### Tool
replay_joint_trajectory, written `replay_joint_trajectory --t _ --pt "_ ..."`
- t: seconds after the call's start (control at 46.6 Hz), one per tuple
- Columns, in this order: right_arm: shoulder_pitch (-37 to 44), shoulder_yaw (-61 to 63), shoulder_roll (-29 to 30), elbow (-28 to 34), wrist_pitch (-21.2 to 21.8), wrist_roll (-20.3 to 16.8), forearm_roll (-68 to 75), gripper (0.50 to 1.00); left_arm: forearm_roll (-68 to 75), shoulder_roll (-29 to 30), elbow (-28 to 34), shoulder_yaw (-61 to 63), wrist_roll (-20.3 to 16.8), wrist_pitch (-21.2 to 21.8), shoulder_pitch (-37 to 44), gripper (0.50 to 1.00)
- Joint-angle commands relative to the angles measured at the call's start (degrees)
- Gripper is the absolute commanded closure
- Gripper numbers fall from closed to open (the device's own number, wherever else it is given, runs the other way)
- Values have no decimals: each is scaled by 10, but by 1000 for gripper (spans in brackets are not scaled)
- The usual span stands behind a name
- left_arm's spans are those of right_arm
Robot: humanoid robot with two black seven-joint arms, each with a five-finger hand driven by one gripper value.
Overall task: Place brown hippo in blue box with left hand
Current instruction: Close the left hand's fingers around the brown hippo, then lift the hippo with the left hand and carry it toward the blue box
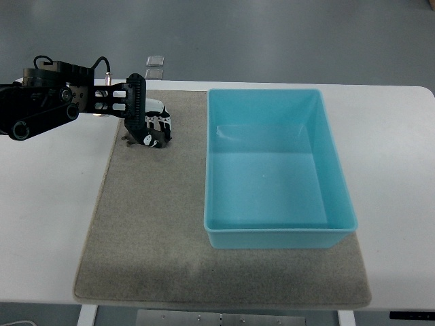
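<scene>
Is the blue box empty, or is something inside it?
Empty. Only the bare blue floor shows inside the blue box. The left hand is over the mat beside it.

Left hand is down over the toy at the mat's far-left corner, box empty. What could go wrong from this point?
1. The left hand covers nearly all of the brown hippo, so the hold cannot be confirmed; it may slip out on lifting.
2. The blue box has raised walls, and the near wall faces the hand's path; a low carry could hit it and shove the box along the mat.
</scene>
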Motion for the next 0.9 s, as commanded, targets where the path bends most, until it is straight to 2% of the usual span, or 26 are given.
replay_joint_trajectory --t 0.0,0.879 --pt "0 0 0 0 0 0 0 564 -1 0 0 0 0 -1 0 1000" --pt "0 0 0 0 0 0 0 564 0 0 -9 -4 -1 -5 -16 1000"
